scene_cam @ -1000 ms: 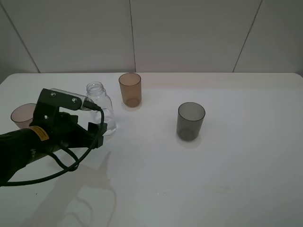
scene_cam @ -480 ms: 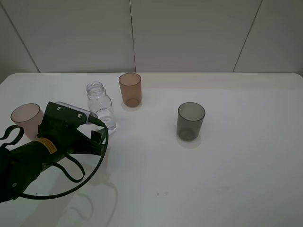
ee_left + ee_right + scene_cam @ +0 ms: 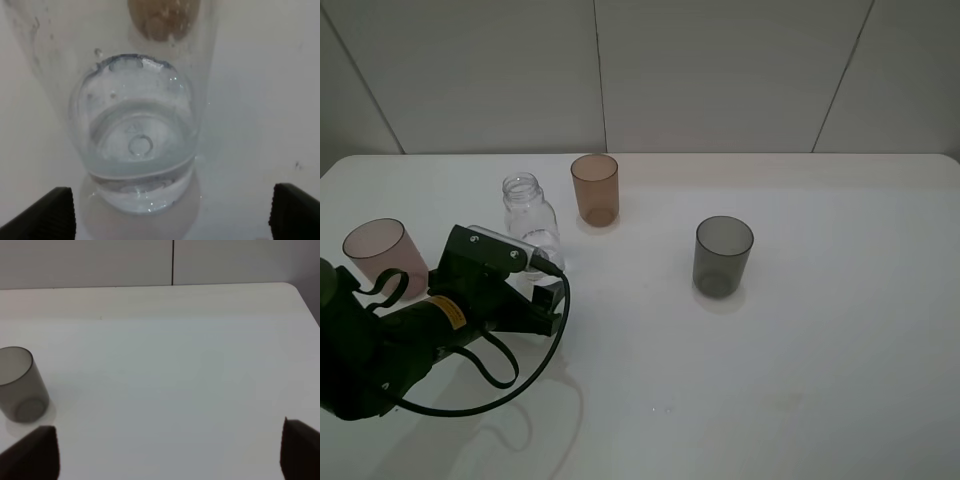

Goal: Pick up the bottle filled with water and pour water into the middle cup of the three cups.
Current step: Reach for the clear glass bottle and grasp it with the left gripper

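Note:
The clear bottle (image 3: 530, 228), part full of water, stands upright and uncapped at the left of the white table. The orange-amber middle cup (image 3: 595, 188) stands just behind and to the right of it. The pinkish-brown cup (image 3: 382, 256) is at the far left and the dark grey cup (image 3: 723, 256) to the right. My left gripper (image 3: 546, 290) is open, low in front of the bottle's base. In the left wrist view the bottle (image 3: 135, 150) fills the space ahead of the open gripper (image 3: 172, 220), not touched. My right gripper (image 3: 165, 455) is open and empty, with the grey cup (image 3: 20, 385) ahead to one side.
The left arm's black cable (image 3: 510, 375) loops over the table in front of the arm. The table's back edge meets a pale panelled wall (image 3: 720, 70). The right arm does not show in the exterior view.
My left gripper has moved right and lower, closing in on the bottle's base, and the pinkish-brown cup is now uncovered. The bottle and cups have not moved.

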